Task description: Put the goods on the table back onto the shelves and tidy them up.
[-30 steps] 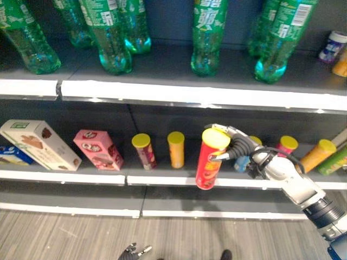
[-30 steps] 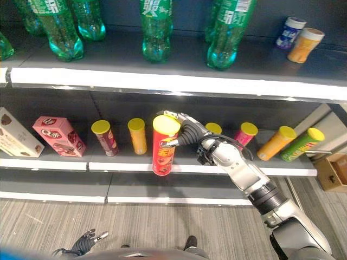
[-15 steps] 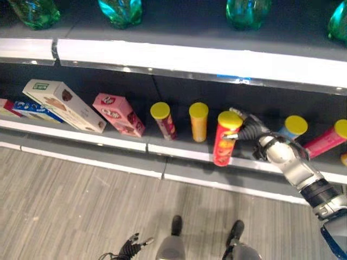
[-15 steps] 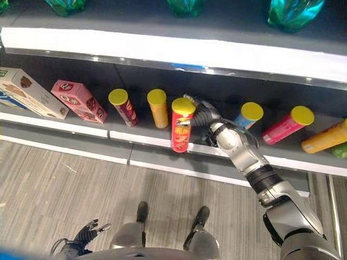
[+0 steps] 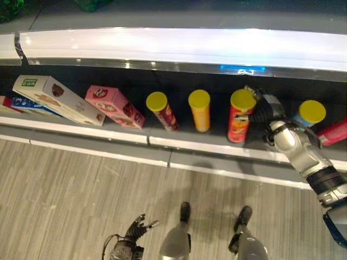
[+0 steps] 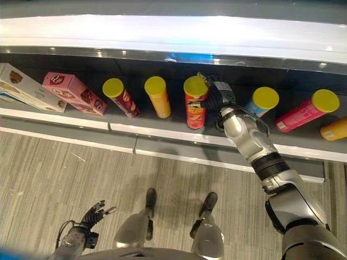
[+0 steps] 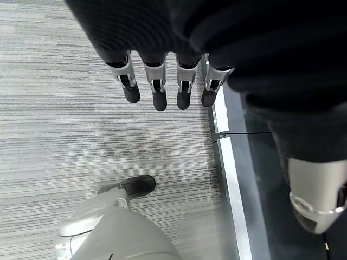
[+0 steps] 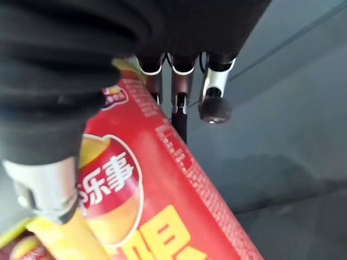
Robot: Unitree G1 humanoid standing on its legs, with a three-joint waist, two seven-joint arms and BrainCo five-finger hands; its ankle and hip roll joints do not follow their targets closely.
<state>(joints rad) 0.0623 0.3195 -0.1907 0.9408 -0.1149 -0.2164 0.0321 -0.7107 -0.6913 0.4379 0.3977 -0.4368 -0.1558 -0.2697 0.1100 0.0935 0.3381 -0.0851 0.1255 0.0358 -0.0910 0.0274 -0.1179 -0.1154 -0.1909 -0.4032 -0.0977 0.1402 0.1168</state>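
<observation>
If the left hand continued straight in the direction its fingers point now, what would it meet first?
Probably the grey wood-pattern floor. The left hand hangs low with straight fingers, and nothing else appears ahead; depth is unclear.

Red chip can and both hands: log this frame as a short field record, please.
held item: red chip can, yellow lid, upright on the lower shelf
right hand: fingers curled round the can near its top
left hand: low by the floor, fingers straight, holding nothing
can's neighbours: orange can to its left, blue can to its right
</observation>
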